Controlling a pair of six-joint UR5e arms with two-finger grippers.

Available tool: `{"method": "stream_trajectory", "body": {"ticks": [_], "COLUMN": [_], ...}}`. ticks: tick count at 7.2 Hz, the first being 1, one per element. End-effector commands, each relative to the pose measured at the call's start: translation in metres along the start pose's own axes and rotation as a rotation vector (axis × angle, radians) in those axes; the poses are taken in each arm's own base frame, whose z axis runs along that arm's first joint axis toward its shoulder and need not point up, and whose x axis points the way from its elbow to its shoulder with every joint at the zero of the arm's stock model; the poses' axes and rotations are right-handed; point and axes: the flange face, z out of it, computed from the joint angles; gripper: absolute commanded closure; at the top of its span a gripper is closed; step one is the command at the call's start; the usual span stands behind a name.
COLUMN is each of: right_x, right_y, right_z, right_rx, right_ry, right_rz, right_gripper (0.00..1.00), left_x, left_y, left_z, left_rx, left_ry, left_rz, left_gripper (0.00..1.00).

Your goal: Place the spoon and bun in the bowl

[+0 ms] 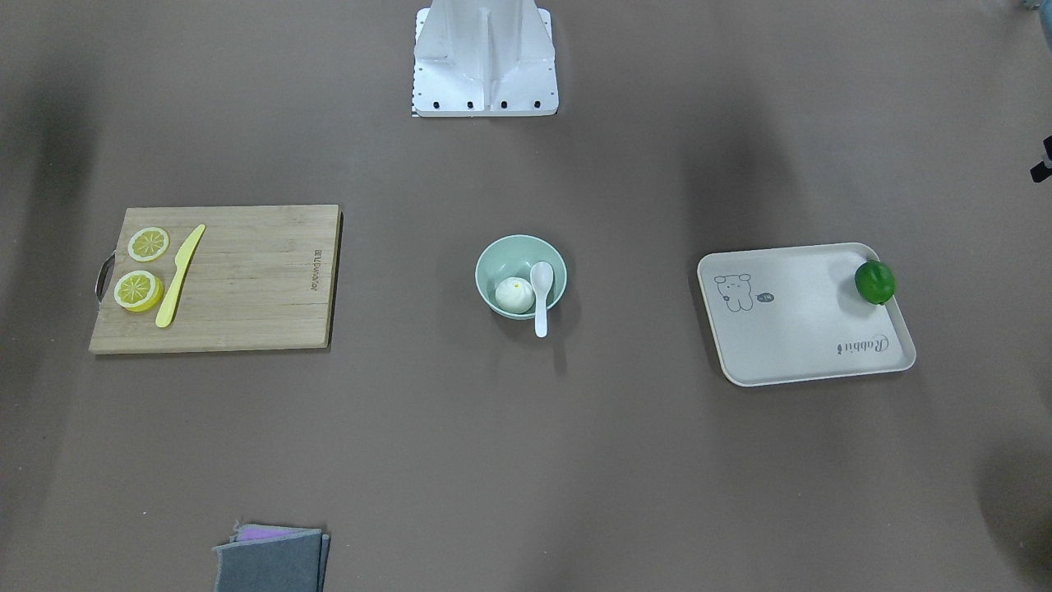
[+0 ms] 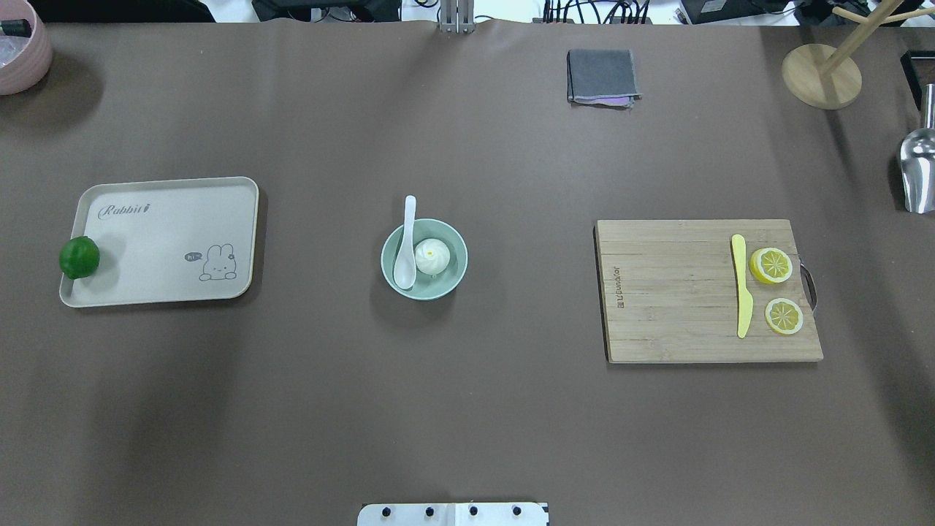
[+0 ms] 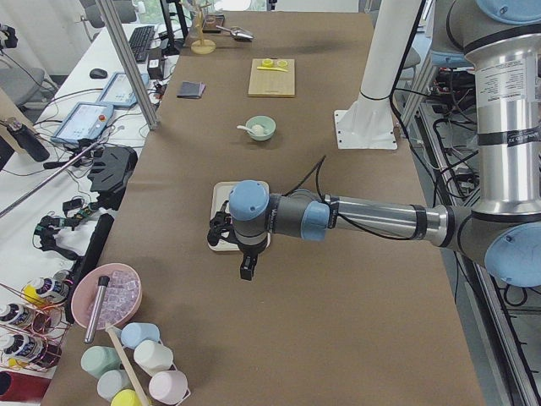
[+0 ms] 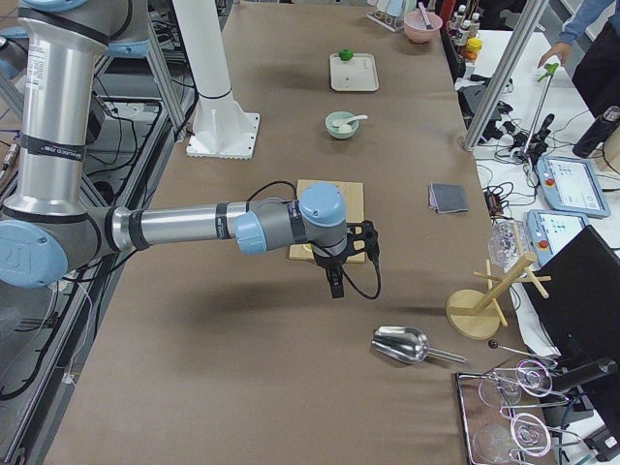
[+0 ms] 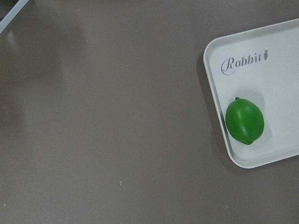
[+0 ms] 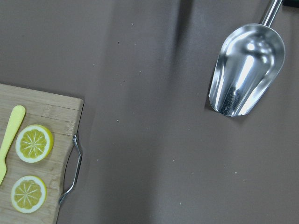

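The pale mint-green bowl point(image 1: 493, 256) stands at the table's middle; it also shows in the overhead view point(image 2: 454, 280). The white pleated bun point(image 1: 514, 294) point(image 2: 431, 256) lies inside it. The white spoon point(image 1: 541, 284) point(image 2: 405, 256) rests beside the bun, with its scoop in the bowl and its handle over the rim. My left gripper point(image 3: 246, 271) hangs above the beige tray's end, far from the bowl. My right gripper point(image 4: 335, 286) hangs above the cutting board's outer end, also far from the bowl. Both show only in side views, and they are open.
A beige tray point(image 2: 161, 219) holds a green lime point(image 2: 79, 257). A wooden cutting board point(image 2: 672, 292) carries a yellow knife point(image 2: 742, 285) and two lemon slices point(image 2: 771, 264). A folded grey cloth point(image 2: 602, 76), a metal scoop point(image 2: 919, 168) and a wooden stand point(image 2: 821, 76) lie at the far side.
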Motion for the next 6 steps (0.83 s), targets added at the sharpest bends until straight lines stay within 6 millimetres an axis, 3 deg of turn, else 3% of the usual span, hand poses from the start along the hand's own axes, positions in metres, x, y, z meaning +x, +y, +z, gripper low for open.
{"method": "stream_trajectory", "body": {"ticks": [1, 6], "right_x": [0.0018, 0.0088], "right_y": [0.0006, -0.0020], "right_z": [0.0021, 0.0081], "right_rx": [-0.005, -0.014], "right_ry": [0.000, 0.008], "right_rz": [0.006, 0.016], "right_gripper": [0.00, 0.00], "left_x": [-0.0007, 0.0004], "left_y": [-0.0012, -0.0062], "left_z": [0.0002, -0.0011], "left_rx": [0.000, 0.005], "left_ry": [-0.002, -0.003], "left_rz": [0.000, 0.009], "left_gripper": [0.02, 0.02]}}
